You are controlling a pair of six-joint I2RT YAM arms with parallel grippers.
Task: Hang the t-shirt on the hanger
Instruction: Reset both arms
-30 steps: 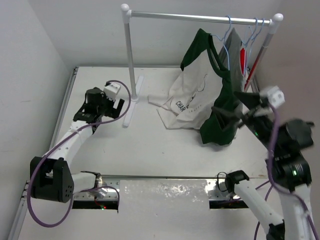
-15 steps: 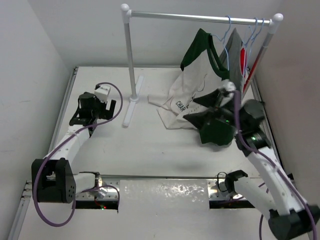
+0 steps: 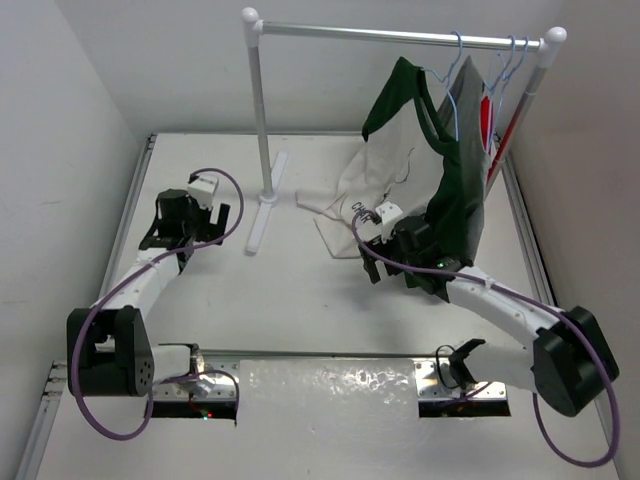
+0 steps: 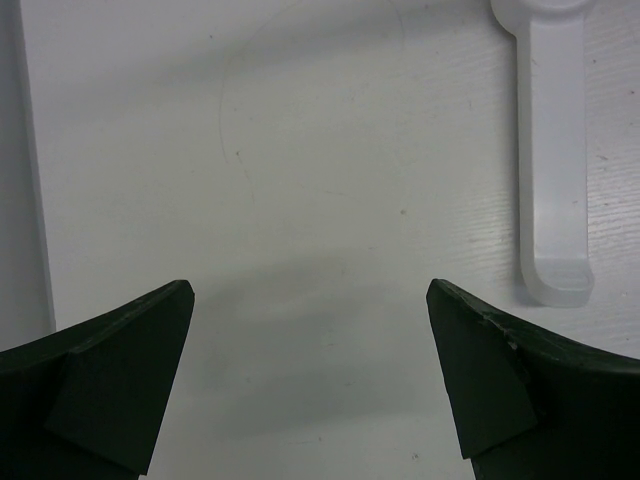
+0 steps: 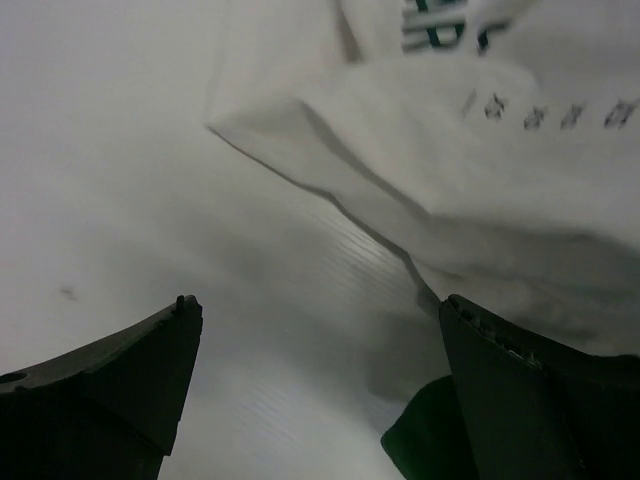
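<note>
Right arm [image 3: 500,300] swung low to the t-shirt [image 3: 375,185] hem edge, open table [image 3: 300,290] leftward; both arms' jaws apart.

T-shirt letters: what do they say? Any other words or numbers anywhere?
Large dark letters on the t-shirt: cut off at the top edge of the right wrist view, not readable there.
Row of small characters below them: too blurred to read.
Top view: the print is mostly hidden behind the right arm; the bit showing reads "CHAR".
Nothing else shows any text.
</note>
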